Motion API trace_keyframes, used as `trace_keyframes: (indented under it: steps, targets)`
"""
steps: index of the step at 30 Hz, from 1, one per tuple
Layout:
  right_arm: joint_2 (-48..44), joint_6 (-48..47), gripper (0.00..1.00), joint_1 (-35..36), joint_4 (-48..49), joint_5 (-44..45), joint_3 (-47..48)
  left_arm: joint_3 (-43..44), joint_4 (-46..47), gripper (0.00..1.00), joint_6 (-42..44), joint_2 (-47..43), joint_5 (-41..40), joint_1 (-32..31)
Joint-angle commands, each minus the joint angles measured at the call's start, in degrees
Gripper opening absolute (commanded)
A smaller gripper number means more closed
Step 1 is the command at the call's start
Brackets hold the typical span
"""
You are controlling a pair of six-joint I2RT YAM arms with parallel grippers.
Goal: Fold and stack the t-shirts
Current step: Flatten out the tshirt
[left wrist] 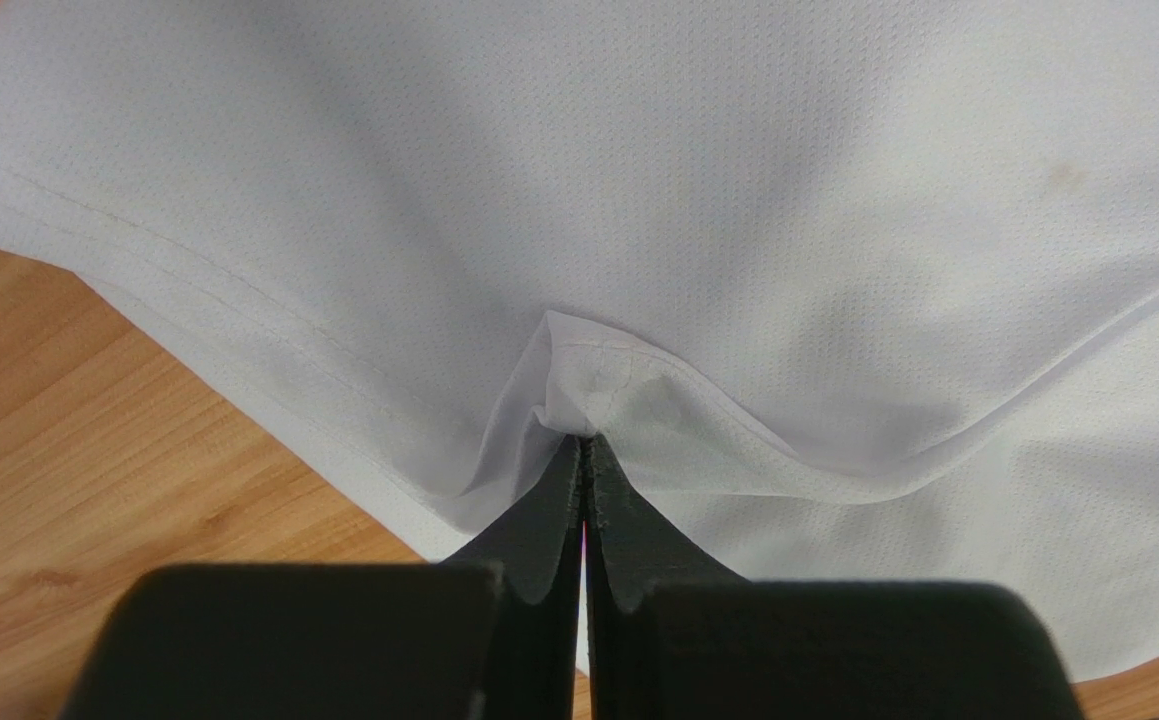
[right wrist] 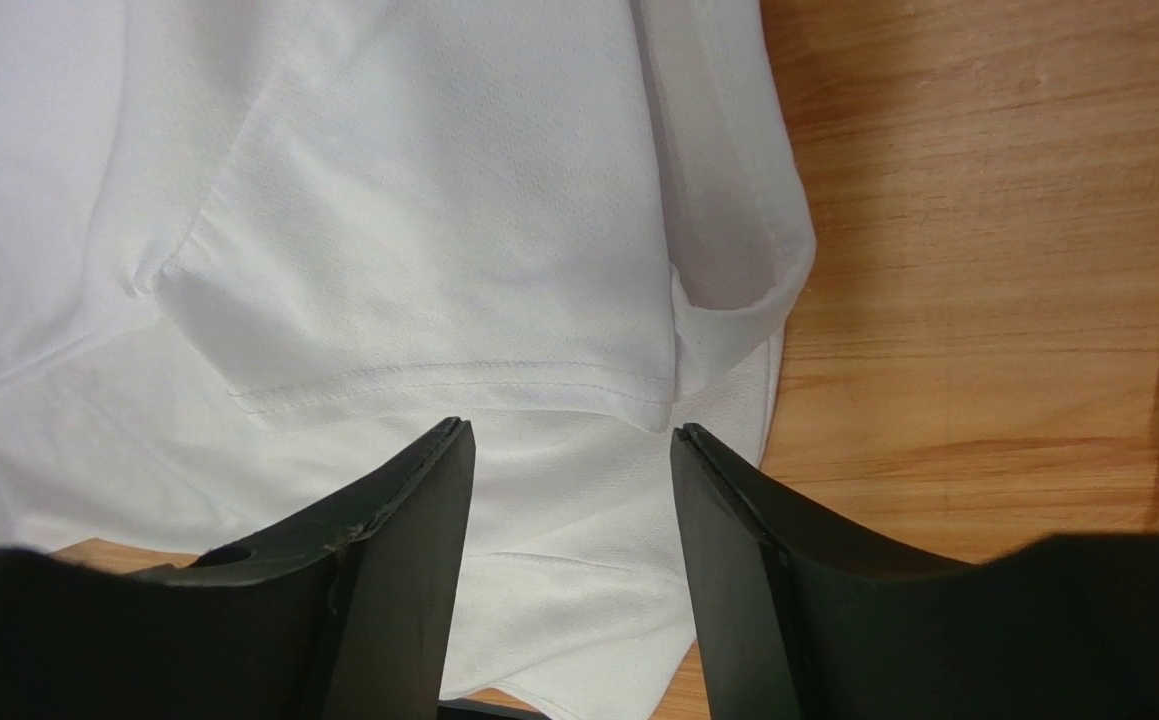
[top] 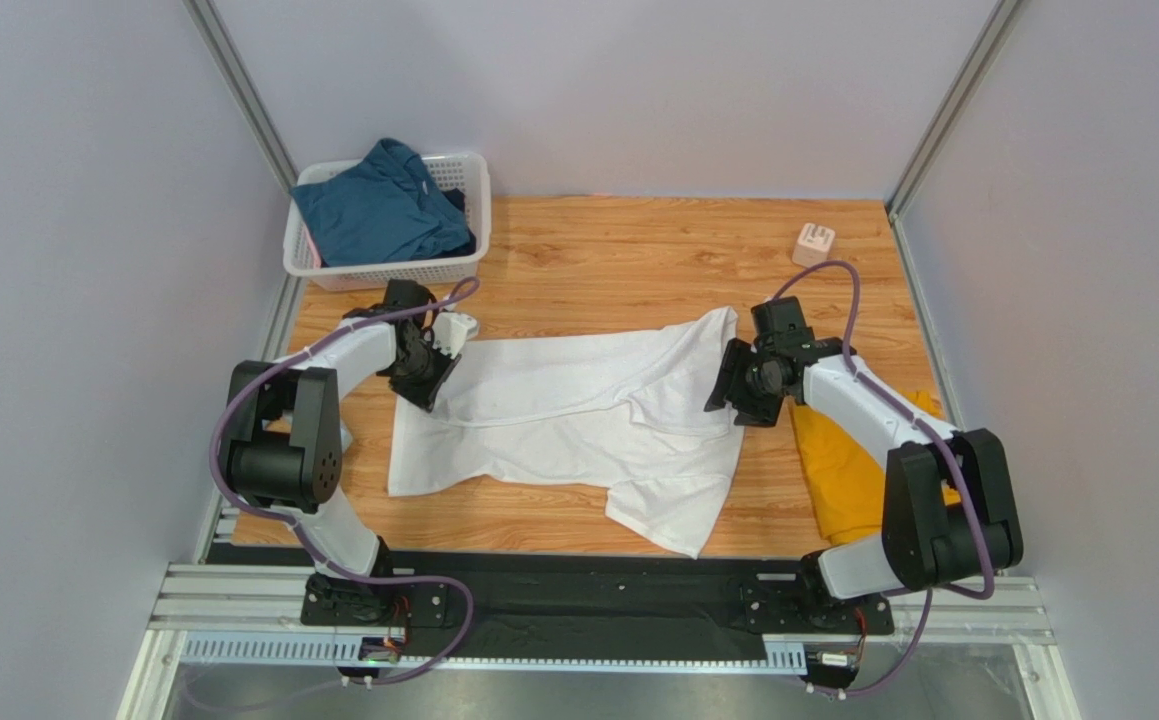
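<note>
A wooden table (top: 615,255) seen from above. A white shirt (top: 585,405) lies spread and rumpled at its centre. At 11 o'clock stands a white basket (top: 482,203) with a teal shirt (top: 382,210) heaped inside. A yellow shirt (top: 841,473) lies at 4 o'clock, partly under the right arm. The left tool (left wrist: 582,443) is at the white shirt's 10 o'clock corner, clenched on a small pinch of its cloth. The right tool (right wrist: 570,435) is at the shirt's 2 o'clock edge, released, jaws apart over a hemmed fold. A small pale block (top: 814,240) sits at 1 o'clock.
</note>
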Motion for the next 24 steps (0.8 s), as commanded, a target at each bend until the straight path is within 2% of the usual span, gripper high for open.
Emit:
trace_keyframes:
  steps: [1,10,24]
  targets:
    - [0.4,0.0,0.56,-0.2,0.5,-0.9,2.9,-0.9,1.5,0.0,-1.1,-0.3,1.4,0.4]
    - [5.2,0.0,0.52,-0.2,3.1,-1.0,3.2,-0.8,1.1,0.0,-0.5,-0.9,0.3,0.4]
    - [5.9,-0.3,0.5,-0.2,3.1,-0.9,2.4,-0.7,0.9,0.0,-0.8,-0.8,0.8,0.4]
